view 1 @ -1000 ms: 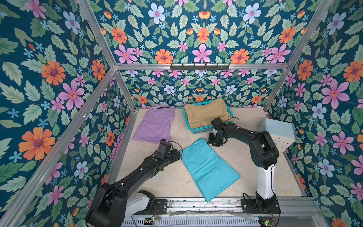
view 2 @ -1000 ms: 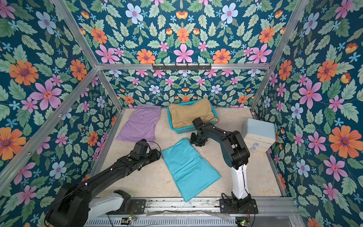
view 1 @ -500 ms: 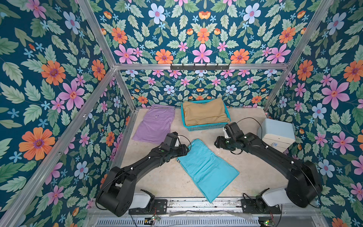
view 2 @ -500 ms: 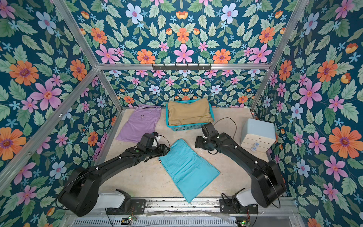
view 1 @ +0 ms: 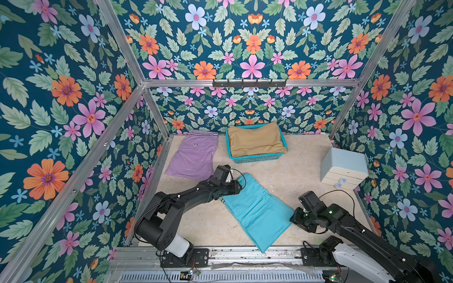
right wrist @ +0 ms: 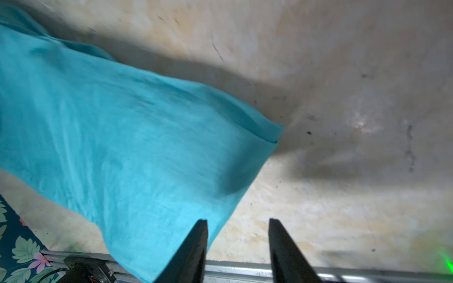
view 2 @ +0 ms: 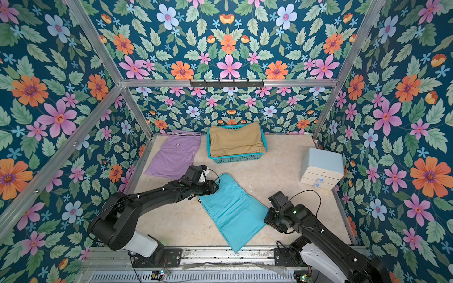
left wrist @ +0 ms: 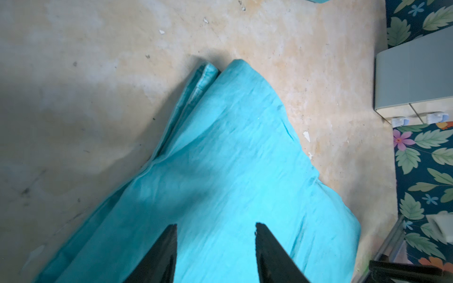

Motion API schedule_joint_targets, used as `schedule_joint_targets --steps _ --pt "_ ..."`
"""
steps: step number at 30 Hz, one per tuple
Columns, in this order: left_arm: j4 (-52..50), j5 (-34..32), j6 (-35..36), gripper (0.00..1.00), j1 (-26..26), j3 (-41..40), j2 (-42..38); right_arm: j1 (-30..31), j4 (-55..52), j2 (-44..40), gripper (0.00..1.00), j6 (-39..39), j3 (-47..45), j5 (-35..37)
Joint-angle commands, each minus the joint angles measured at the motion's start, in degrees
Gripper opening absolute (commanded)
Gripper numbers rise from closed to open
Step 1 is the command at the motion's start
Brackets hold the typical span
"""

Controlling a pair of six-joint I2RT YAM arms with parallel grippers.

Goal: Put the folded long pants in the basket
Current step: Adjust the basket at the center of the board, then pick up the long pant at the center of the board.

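Turquoise folded long pants (view 1: 255,210) (view 2: 232,208) lie flat and slanted mid-table. My left gripper (view 1: 239,186) hovers open over their far corner; in the left wrist view its fingers (left wrist: 215,227) stand apart above the turquoise cloth (left wrist: 220,159). My right gripper (view 1: 293,218) is open at the pants' right edge; in the right wrist view (right wrist: 237,223) one finger overlaps the cloth edge (right wrist: 122,134), the other is over bare table. Khaki pants (view 1: 255,141) fill the teal basket (view 1: 255,159) at the back. Lilac pants (view 1: 196,156) lie left of it.
A pale-blue drawer box (view 1: 344,169) stands at the right wall. A metal rail (view 1: 245,254) runs along the table's front edge. Floral walls and aluminium posts close in the left, back and right sides.
My right arm swung back from near the basket to the turquoise pants' near right edge. My left gripper moved right onto the pants' far corner.
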Motion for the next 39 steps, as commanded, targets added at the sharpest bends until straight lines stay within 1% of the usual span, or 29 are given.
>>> schedule_joint_targets --steps 1,2,4,5,7,9,12,15,17,18,19,20,21,22,23,25,27,29,30,31,33,37,39 --pt "-6.26 -8.14 1.86 0.59 0.06 1.11 -0.65 -0.01 3.27 4.84 0.42 1.65 0.43 1.02" --pt "-7.4 -9.95 1.92 0.6 0.18 0.96 -1.02 -0.08 3.68 6.62 0.41 1.79 1.09 2.11" --pt "-8.48 -9.8 2.35 0.62 0.19 0.85 -1.49 -0.46 7.41 9.07 0.36 2.04 1.24 2.41" --pt "-8.92 -9.8 2.36 0.62 0.19 0.79 -1.92 -1.59 9.19 10.49 0.32 2.14 1.14 2.62" --pt "-10.07 -10.91 2.23 0.63 0.19 0.67 -3.32 -5.99 11.74 14.05 0.24 0.41 1.42 1.12" --pt "-11.53 -13.37 2.21 0.65 0.19 0.6 -5.11 -10.9 13.79 18.36 0.18 -2.77 2.66 -0.15" --pt "-12.54 -14.01 2.38 0.67 0.19 0.64 -7.16 -15.91 13.0 24.26 0.12 -8.72 7.78 0.06" --pt "-12.35 -13.23 2.48 0.69 0.19 0.02 -7.83 -21.84 11.17 32.1 0.1 -15.64 15.56 0.07" --pt "-10.79 -12.33 2.21 0.72 0.19 -0.93 -7.68 -25.62 9.04 37.46 0.12 -19.57 22.1 2.06" --pt "-9.4 -11.05 2.21 0.73 0.11 -1.62 -7.59 -27.28 9.25 39.61 0.17 -21.08 24.97 1.86" --pt "-8.4 -10.08 2.25 0.74 0.1 -2.24 -7.46 -28.31 9.8 41.01 0.22 -21.98 27.06 1.14" --pt "-7.25 -9.37 2.21 0.76 0.06 -2.83 -7.33 -29.23 11.11 42.06 0.32 -22.42 28.92 -1.21" --pt "-6.03 -8.99 2.21 0.77 0.1 -3.48 -7.16 -29.7 12.63 42.38 0.43 -21.73 29.68 -5.11" --pt "-5.34 -8.7 2.08 0.78 0.11 -3.9 -6.87 -29.72 13.58 42.04 0.49 -21.44 29.85 -7.81" --pt "-5.02 -8.57 2.03 0.78 0.1 -3.94 -6.39 -29.38 13.95 41.17 0.54 -21.11 29.53 -9.1" --pt "-4.13 -8.0 1.95 0.78 0.08 -4.29 -5.29 -29.18 15.33 38.07 0.59 -20.48 26.59 -9.12" --pt "-1.94 -6.07 1.39 0.76 0.11 -5.19 -4.07 -29.18 15.85 35.71 0.62 -20.72 23.1 -9.75" --pt "-0.89 -4.32 0.99 0.73 0.1 -5.84 -2.67 -29.18 13.88 34.5 0.62 -21.82 20.81 -8.85" --pt "-0.96 -4.44 0.96 0.71 0.1 -6.06 -2.13 -29.18 13.82 33.75 0.62 -21.97 19.29 -9.15" --pt "-1.91 -6.04 0.98 0.67 0.1 -6.09 -1.67 -29.18 14.22 32.65 0.62 -22.17 17.26 -9.91" --pt "-5.68 -10.08 1.16 0.66 0.05 -5.33 -0.94 -29.18 14.96 30.12 0.62 -22.36 13.6 -11.08" --pt "-5.08 -8.91 1.87 0.64 0.07 -5.87 0.14 -29.18 15.02 26.7 0.62 -22.38 9.02 -12.49" --pt "-3.27 -7.68 1.37 0.6 0.1 -5.94 1.47 -29.18 15.11 25.42 0.6 -22.24 7.33 -13.15"
